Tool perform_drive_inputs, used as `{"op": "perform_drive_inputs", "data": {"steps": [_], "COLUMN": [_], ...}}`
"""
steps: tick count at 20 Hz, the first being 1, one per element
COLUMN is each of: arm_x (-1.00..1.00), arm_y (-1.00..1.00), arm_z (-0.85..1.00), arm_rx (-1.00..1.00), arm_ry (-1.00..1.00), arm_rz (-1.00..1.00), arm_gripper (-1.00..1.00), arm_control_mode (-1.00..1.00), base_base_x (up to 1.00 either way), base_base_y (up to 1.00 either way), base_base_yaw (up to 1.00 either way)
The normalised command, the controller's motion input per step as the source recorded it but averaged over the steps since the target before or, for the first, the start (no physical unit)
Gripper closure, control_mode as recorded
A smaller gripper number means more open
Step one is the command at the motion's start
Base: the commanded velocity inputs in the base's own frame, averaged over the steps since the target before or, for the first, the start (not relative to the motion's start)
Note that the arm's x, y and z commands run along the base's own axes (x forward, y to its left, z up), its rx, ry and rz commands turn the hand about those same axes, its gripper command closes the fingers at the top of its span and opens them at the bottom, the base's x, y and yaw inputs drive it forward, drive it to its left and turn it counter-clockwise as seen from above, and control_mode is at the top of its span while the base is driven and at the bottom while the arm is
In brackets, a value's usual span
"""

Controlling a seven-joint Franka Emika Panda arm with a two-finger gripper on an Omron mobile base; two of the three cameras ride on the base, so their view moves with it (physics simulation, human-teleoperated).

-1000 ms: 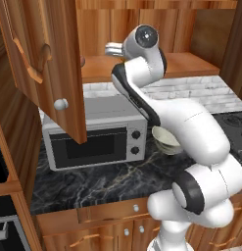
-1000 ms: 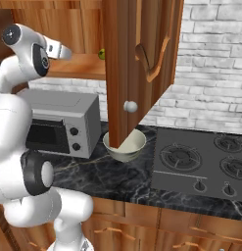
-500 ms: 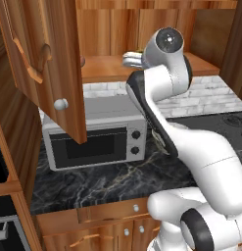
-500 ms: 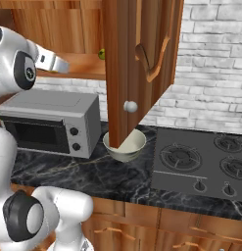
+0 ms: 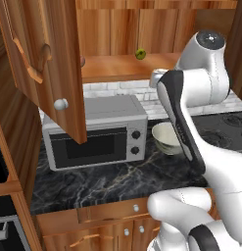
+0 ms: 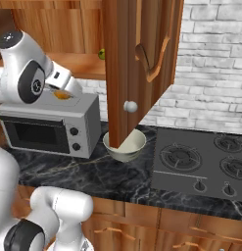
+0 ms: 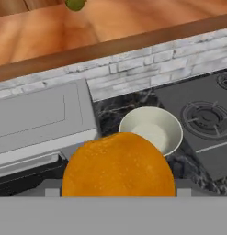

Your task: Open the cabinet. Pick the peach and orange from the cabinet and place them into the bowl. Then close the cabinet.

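Jaws closed on the orange [image 7: 118, 165], which bulks large at the bottom of the hand view; the gripper [image 6: 62, 94] hangs in front of the microwave [image 6: 49, 125] and well above it, with the orange fruit showing under the hand in the right base view. Below and beyond the fruit, the bowl [image 7: 151, 128] stands on the dark marbled worktop [image 5: 117, 179], between the microwave's right side and the left edge of the stove [image 6: 201, 164], and appears to hold nothing. Both doors of the cabinet [image 5: 46, 63] stand swung out; the right door's lower edge hides part of the bowl in the right base view. On the cabinet shelf [image 5: 122, 66], towards its back, lies a small green-yellow fruit [image 5: 140, 54]. At the left door's edge a small pinkish sliver [image 5: 83, 61] shows, possibly the peach; it cannot be told for certain. Behind the worktop runs a pale brick wall [image 6: 215, 78].
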Motion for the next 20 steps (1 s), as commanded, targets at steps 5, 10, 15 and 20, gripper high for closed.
{"op": "perform_drive_inputs", "data": {"steps": [5,10,15,20], "arm_x": [0.0,0.0,0.39,0.86], "arm_y": [-0.48,-0.44,-0.36,-0.33], "arm_z": [-0.97,-0.83,-0.67,-0.65], "arm_rx": [-0.01,0.0,-0.08,-0.03], "arm_ry": [0.19,0.07,0.07,0.11], "arm_rz": [0.06,0.0,0.0,0.02], "arm_gripper": [1.0,1.0,1.0,1.0], "arm_control_mode": [-1.0,-1.0,-1.0,-1.0], "base_base_x": [0.0,0.0,0.0,0.0], "base_base_y": [0.0,0.0,0.0,0.0], "base_base_yaw": [0.0,0.0,0.0,0.0]}}
